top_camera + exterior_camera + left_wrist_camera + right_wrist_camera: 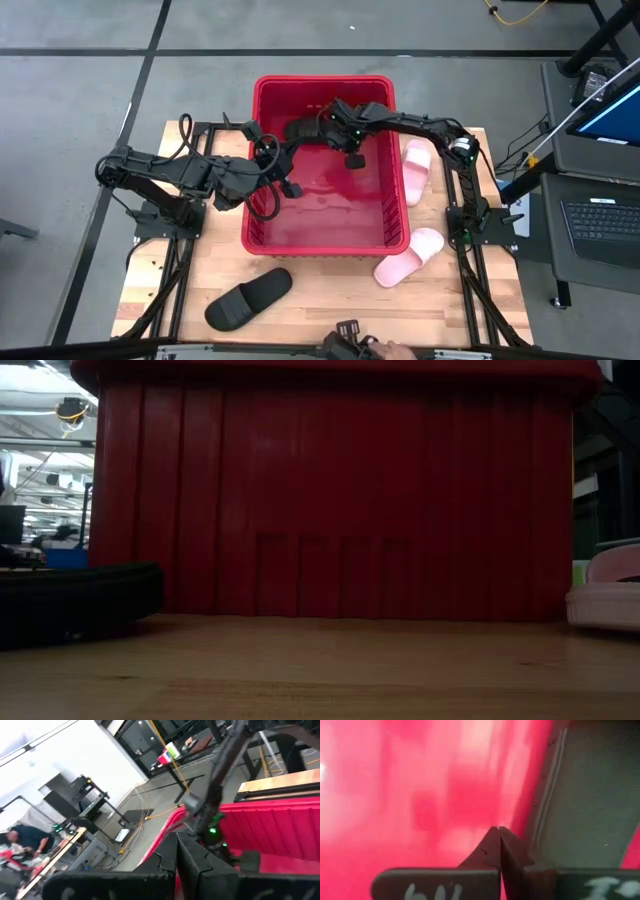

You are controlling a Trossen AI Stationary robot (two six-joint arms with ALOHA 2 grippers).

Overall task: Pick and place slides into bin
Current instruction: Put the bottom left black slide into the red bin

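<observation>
- High view: we see the bin [325, 170] at the table's centre with both arms reaching over it. The right gripper [352, 156] hangs inside the bin near its far wall, and a black slide [303, 129] lies in the bin's far part, just beside that gripper. The left gripper [283, 186] sits over the bin's left wall, across the bin floor from the right gripper. Outside the bin, on the right gripper's side, one pink slide [415, 171] rests against the bin's right wall and a second pink slide [409, 257] lies off the bin's near right corner. A second black slide [248, 299] lies on the table [330, 300] well apart from both grippers, off the near left corner.
- Low view: we see the bin's ribbed wall [330, 490] filling the frame, a black slide [75, 600] at the left and a pink slide [607, 598] at the right edge; neither gripper appears.
- Left wrist view: we see the left gripper's fingers [192, 865] pressed together on nothing, with the right arm [210, 805] and the bin wall [285, 825] beyond them.
- Right wrist view: we see the right gripper's fingers [512, 852] pressed together on nothing, red bin surface [420, 785] ahead.
</observation>
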